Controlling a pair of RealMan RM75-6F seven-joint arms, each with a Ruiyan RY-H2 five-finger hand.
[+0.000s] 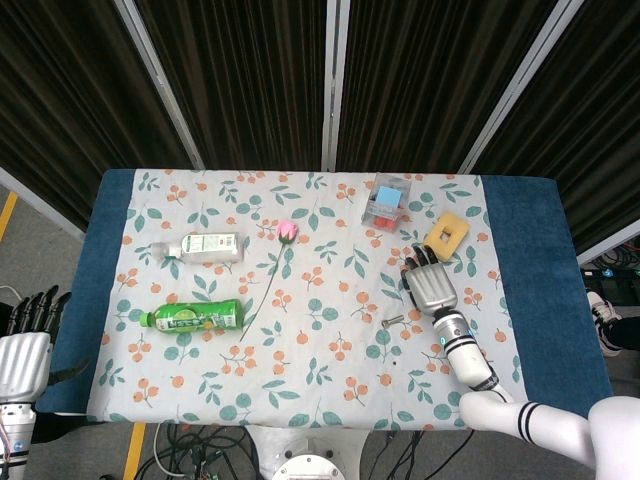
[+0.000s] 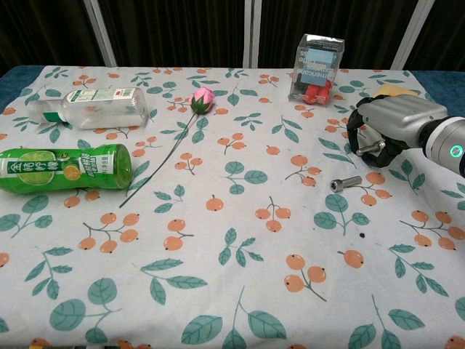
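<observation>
My right hand (image 1: 432, 285) (image 2: 392, 122) hangs low over the right side of the flowered tablecloth (image 1: 320, 380), palm down, with its fingers curled. A small metal bolt (image 2: 370, 147) sits between its thumb and fingers, and they appear to pinch it at the cloth. A second bolt (image 2: 346, 183) (image 1: 393, 322) lies loose just in front of and left of that hand. My left hand (image 1: 25, 340) stays off the table's left edge with straight fingers, holding nothing.
A yellow sponge (image 1: 447, 234) (image 2: 396, 90) lies just behind the right hand, and a clear box (image 1: 388, 200) (image 2: 318, 67) stands beyond it. A pink rose (image 1: 288, 231) (image 2: 203, 99) lies mid-table. A clear bottle (image 1: 205, 247) (image 2: 91, 107) and a green bottle (image 1: 193, 317) (image 2: 65, 168) lie at the left.
</observation>
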